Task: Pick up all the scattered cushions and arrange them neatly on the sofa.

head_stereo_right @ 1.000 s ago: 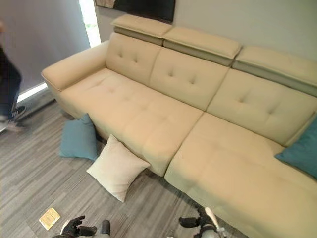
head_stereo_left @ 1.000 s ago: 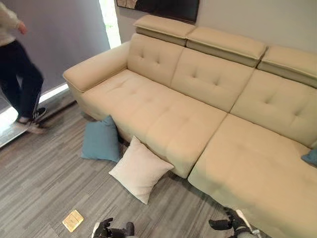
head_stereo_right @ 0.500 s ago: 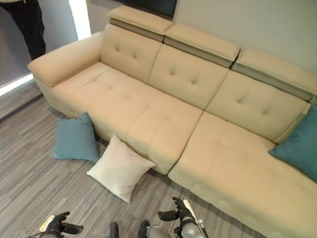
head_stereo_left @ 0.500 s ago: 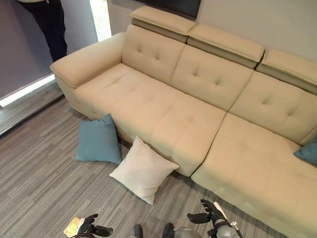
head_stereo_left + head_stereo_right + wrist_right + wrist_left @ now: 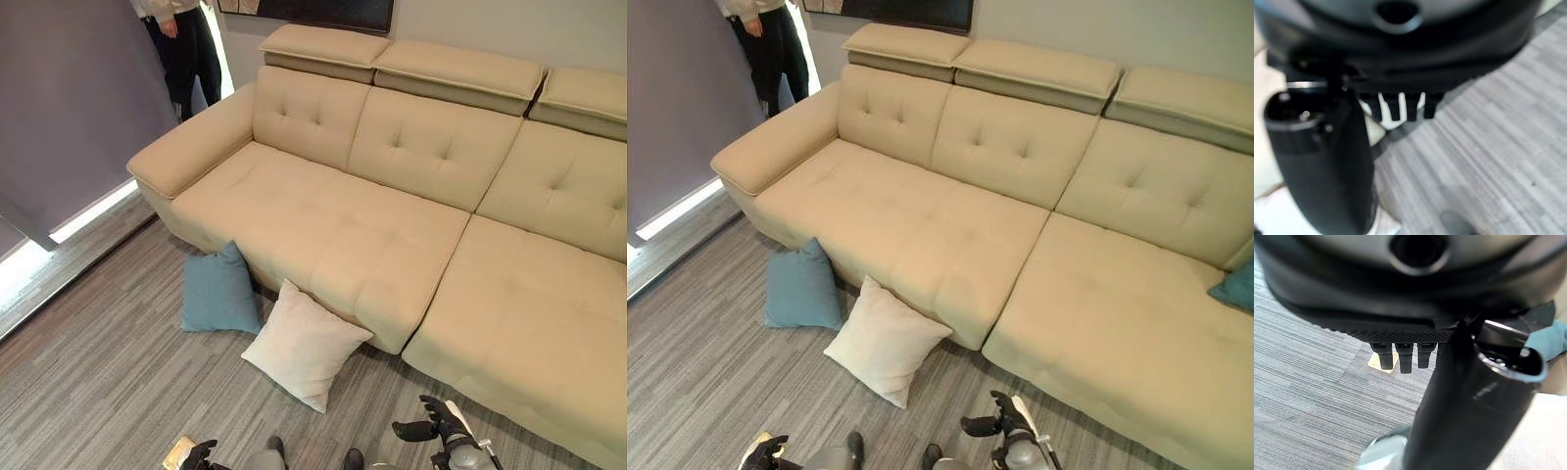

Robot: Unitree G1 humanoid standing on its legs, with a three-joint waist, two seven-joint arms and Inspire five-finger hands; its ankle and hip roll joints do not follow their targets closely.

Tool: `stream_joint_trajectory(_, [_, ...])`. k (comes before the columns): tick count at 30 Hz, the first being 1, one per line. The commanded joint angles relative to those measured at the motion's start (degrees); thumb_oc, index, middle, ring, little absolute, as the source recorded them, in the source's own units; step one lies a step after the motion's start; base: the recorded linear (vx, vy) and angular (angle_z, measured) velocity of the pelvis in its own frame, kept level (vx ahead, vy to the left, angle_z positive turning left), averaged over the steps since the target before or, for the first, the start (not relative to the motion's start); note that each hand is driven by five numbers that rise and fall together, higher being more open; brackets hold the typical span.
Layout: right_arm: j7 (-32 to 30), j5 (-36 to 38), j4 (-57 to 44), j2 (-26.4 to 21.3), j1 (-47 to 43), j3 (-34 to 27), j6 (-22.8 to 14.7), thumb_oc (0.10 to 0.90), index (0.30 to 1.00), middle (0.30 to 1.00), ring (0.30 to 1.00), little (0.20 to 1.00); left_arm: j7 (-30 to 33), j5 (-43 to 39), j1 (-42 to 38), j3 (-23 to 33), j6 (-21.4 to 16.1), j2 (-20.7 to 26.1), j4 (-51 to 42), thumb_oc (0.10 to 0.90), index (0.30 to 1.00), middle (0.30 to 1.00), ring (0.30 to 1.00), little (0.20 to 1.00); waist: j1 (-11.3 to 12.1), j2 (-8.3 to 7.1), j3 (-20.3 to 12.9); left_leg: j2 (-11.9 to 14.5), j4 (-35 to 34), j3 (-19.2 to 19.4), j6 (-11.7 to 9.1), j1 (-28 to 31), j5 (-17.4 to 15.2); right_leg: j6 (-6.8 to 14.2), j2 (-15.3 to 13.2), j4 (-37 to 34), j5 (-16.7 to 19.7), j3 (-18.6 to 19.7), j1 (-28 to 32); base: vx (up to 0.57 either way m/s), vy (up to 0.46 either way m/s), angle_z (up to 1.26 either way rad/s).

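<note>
Head and wrist views, both hands empty. The beige sofa (image 5: 392,215) fills most of the scene. Two cushions lie on the grey floor (image 5: 88,362) against its front edge: a teal cushion (image 5: 219,292) leaning on the sofa base, and just beside it a cream cushion (image 5: 306,345) with one corner propped against the seat edge. A second teal cushion (image 5: 1237,286) sits at the far right end of the seat. My left hand (image 5: 201,456) shows at the lower edge, next to a small tan card (image 5: 179,451) on the floor; in its wrist view the fingers (image 5: 1400,357) hang straight and relaxed, apart from the thumb, holding nothing. My right hand (image 5: 436,429) hovers low in front of the right seat section, thumb out to the side and fingers (image 5: 1396,105) straight, open and holding nothing. Compared with half a second ago, the whole picture has shifted, so my head has moved; the floor cushions keep their places against the sofa. The person (image 5: 181,44) in dark trousers, seen earlier at the upper left corner, now stands behind the sofa's left armrest. My hands remain low and clear of the cushions.
</note>
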Motion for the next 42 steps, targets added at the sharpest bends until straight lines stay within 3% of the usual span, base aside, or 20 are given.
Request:
stream_joint_trajectory(1, [-1.6,0.1,-1.1,-0.4,-0.4,-0.7,-1.5,0.800,0.900,0.900,0.900,0.900,0.0,-0.6,-1.6,-2.5,-1.9,0.2,-1.0,0.800,0.900,0.900,0.900,0.900,0.3,-1.74,-2.0,-1.4,3.2,-0.8,1.0,-1.3,0.0,7.7,-6.4,1.6,-5.1,2.0,0.6,0.18,0.383,-0.49])
stream_joint_trajectory(7, [-1.0,-0.9,-2.2,1.1,-1.7,0.7,-0.8,0.800,0.900,0.900,0.900,0.900,0.7,0.8,-3.3,-2.5,-2.0,2.8,-2.0,0.800,0.900,0.900,0.900,0.900,0.8,-3.25,-1.0,-4.7,3.9,3.8,4.3,-0.4,-2.9,10.6,-11.1,8.4,-0.9,4.4,-5.0,0.06,0.335,-0.39])
stream_joint_trajectory(10, [-1.1,-0.8,-2.8,1.3,-2.2,0.9,-0.9,0.800,0.900,0.900,0.900,0.900,0.9,0.6,-3.4,-2.0,-2.1,3.7,-2.5,0.800,0.900,0.900,0.900,0.900,1.2,-3.15,-0.4,-4.7,3.1,5.7,5.1,0.6,-3.2,10.4,-12.3,10.6,0.4,2.6,-6.5,0.01,0.203,-0.56])
stream_joint_trajectory(11, [-1.1,-1.0,-3.4,1.6,-2.2,1.2,-1.1,0.800,0.900,0.900,0.900,0.900,0.9,0.6,-3.5,-1.4,-2.3,4.7,-2.7,0.800,0.900,0.900,0.900,0.900,1.8,-3.14,-0.1,-4.7,1.8,7.5,5.5,2.0,-3.5,10.1,-13.6,11.1,0.6,-2.0,-6.5,0.02,0.172,-0.47])
stream_joint_trajectory(12, [-1.0,-1.0,-3.4,1.7,-2.3,1.4,-1.1,0.800,0.900,0.900,0.900,0.900,1.0,0.7,-3.3,-1.2,-2.3,5.0,-2.7,0.800,0.900,0.900,0.900,0.900,1.8,-3.16,0.0,-4.9,1.3,8.0,5.7,2.4,-3.5,9.9,-13.3,11.3,0.4,-3.1,-6.5,0.05,0.257,-0.48])
stream_joint_trajectory(13, [-1.0,-1.0,-3.5,1.6,-2.4,1.9,-1.2,0.800,0.900,0.900,0.900,0.900,1.1,0.5,-3.3,-0.8,-2.3,5.2,-3.0,0.800,0.900,0.900,0.900,0.900,1.5,-3.39,0.6,-5.8,0.2,8.0,6.2,3.4,-3.1,9.1,-9.5,11.7,-0.7,-1.7,-7.2,0.04,0.122,-0.58])
stream_joint_trajectory(14, [-1.0,-1.0,-3.4,1.6,-2.4,1.9,-1.2,0.800,0.900,0.900,0.900,0.900,1.1,0.5,-3.3,-0.8,-2.3,5.2,-3.0,0.800,0.900,0.900,0.900,0.900,1.5,-3.36,0.5,-5.8,0.2,8.0,6.2,3.3,-3.0,9.1,-9.5,11.6,-0.6,-1.7,-7.3,0.04,0.107,-0.52])
stream_joint_trajectory(15, [-1.0,-1.0,-3.5,1.4,-2.5,2.1,-1.2,0.800,0.900,0.900,0.900,0.900,1.2,0.2,-3.3,-0.5,-2.3,5.2,-3.0,0.800,0.900,0.900,0.900,0.900,1.4,-3.57,0.5,-6.3,-0.5,7.9,6.4,3.4,-2.8,9.0,-7.6,10.7,-0.8,-1.1,-7.6,0.01,0.042,-0.29])
stream_joint_trajectory(17, [-1.4,-0.9,-4.2,1.1,-3.1,2.8,-1.3,0.800,0.900,0.900,0.900,0.900,1.5,0.0,-3.5,-0.4,-2.4,4.9,-2.7,0.800,0.900,0.900,0.900,0.900,1.6,-4.01,0.9,-7.4,-1.1,8.7,6.5,3.4,-2.7,8.3,-5.0,7.7,-0.8,-3.3,-8.5,-0.02,0.038,-0.06])
stream_joint_trajectory(19, [-1.6,-0.8,-4.6,1.0,-3.7,3.2,-1.2,0.800,0.900,0.900,0.900,0.900,1.5,-0.4,-3.9,-0.5,-2.3,4.4,-2.6,0.800,0.900,0.900,0.900,0.900,1.9,-3.96,1.5,-7.7,-0.7,9.3,6.5,2.9,-2.8,7.6,-4.3,6.3,-0.7,-5.9,-9.8,-0.02,0.001,-0.24])
stream_joint_trajectory(20, [-1.8,-0.9,-4.8,0.8,-3.6,3.2,-1.3,0.800,0.900,0.900,0.900,0.900,1.4,0.0,-3.9,-0.8,-2.4,4.1,-2.8,0.800,0.900,0.900,0.900,0.900,1.5,-3.96,1.3,-8.1,-0.2,9.4,6.5,2.6,-3.0,7.5,-3.9,4.3,-1.0,-5.5,-9.2,0.04,-0.037,-0.13])
stream_joint_trajectory(22, [-1.6,-0.9,-5.4,0.5,-3.2,3.3,-1.3,0.800,0.900,0.900,0.900,0.900,1.2,0.8,-3.7,-1.2,-2.5,3.3,-3.2,0.800,0.900,0.900,0.900,0.900,0.8,-3.94,1.1,-8.7,1.2,9.3,6.4,2.2,-3.6,6.8,-2.1,2.4,-1.2,-1.0,-8.3,0.06,-0.035,0.00])
stream_joint_trajectory(24, [-1.8,-0.5,-6.0,-0.3,-2.7,2.5,-1.5,0.800,0.900,0.900,0.900,0.900,0.8,0.8,-3.7,-2.2,-2.7,2.2,-4.4,0.800,0.900,0.900,0.900,0.900,0.8,-3.45,1.5,-9.0,5.3,10.6,5.6,0.8,-5.2,6.4,-3.4,1.4,-0.8,-2.7,-7.3,0.02,-0.023,0.08])
stream_joint_trajectory(26, [-1.9,-0.3,-6.0,-1.1,-2.8,2.3,-1.6,0.800,0.900,0.900,0.900,0.900,0.4,0.5,-3.2,-2.8,-2.8,0.7,-6.1,0.800,0.900,0.900,0.900,0.900,0.6,-2.73,1.9,-8.0,11.1,10.8,4.2,-0.9,-6.6,5.7,-3.9,0.7,-1.5,-3.4,-5.5,0.01,-0.005,0.23])
stream_joint_trajectory(30, [-1.6,-0.3,-5.4,-1.2,-3.1,2.6,-1.7,0.800,0.900,0.900,0.900,0.900,0.2,-0.3,-2.2,-2.8,-2.8,0.0,-5.6,0.800,0.900,0.900,0.900,0.900,0.7,-2.43,1.7,-6.1,13.4,10.7,3.6,-1.7,-6.6,5.4,-4.5,0.2,-2.2,-3.2,-4.0,0.04,0.046,0.08])
stream_joint_trajectory(32, [-1.7,-0.6,-6.2,-1.4,-2.8,2.6,-1.7,0.800,0.900,0.900,0.900,0.900,0.5,-0.8,-1.7,-2.4,-2.5,0.1,-5.0,0.800,0.900,0.900,0.900,0.900,1.0,-2.71,1.0,-3.0,9.9,10.4,3.4,-1.6,-4.3,5.8,-5.1,-0.2,-2.5,-3.2,-3.0,0.09,0.111,-0.10])
stream_joint_trajectory(33, [-1.7,-0.6,-6.2,-1.4,-2.8,2.6,-1.7,0.800,0.900,0.900,0.900,0.900,0.5,-0.8,-1.7,-2.4,-2.5,0.1,-5.0,0.800,0.900,0.900,0.900,0.900,1.0,-2.72,1.0,-3.0,9.8,10.4,3.4,-1.5,-4.2,5.8,-5.1,-0.2,-2.5,-3.3,-3.0,0.10,0.102,0.00])
stream_joint_trajectory(36, [-1.9,-0.4,-6.5,-1.5,-2.3,2.1,-1.9,0.800,0.900,0.900,0.900,0.900,0.7,-0.9,-1.7,-2.6,-2.3,0.3,-4.4,0.800,0.900,0.900,0.900,0.900,1.2,-2.29,0.4,0.0,3.5,7.0,2.1,-2.3,0.0,6.2,-4.8,-0.2,-3.3,-2.9,-2.4,0.11,0.147,0.12])
stream_joint_trajectory(40, [-2.0,-0.7,-5.7,-1.9,-1.7,1.2,-1.6,0.800,0.900,0.900,0.900,0.900,0.4,-1.5,-2.1,-2.9,-2.4,0.1,-4.6,0.800,0.900,0.900,0.900,0.900,1.4,-1.34,-0.1,0.6,-0.5,1.5,0.9,-2.8,2.3,7.0,-5.4,0.4,-4.5,-1.4,-1.3,0.14,0.272,-0.01])
stream_joint_trajectory(42, [-1.6,-1.2,-4.9,-1.8,-1.2,0.9,-1.4,0.800,0.900,0.900,0.900,0.900,0.2,-0.9,-2.0,-3.3,-2.4,0.1,-4.1,0.800,0.900,0.900,0.900,0.900,1.2,-1.31,-0.6,0.5,-0.5,1.8,0.8,-2.3,2.4,7.6,-6.4,1.0,-4.5,-1.0,-1.0,0.15,0.341,-0.17])
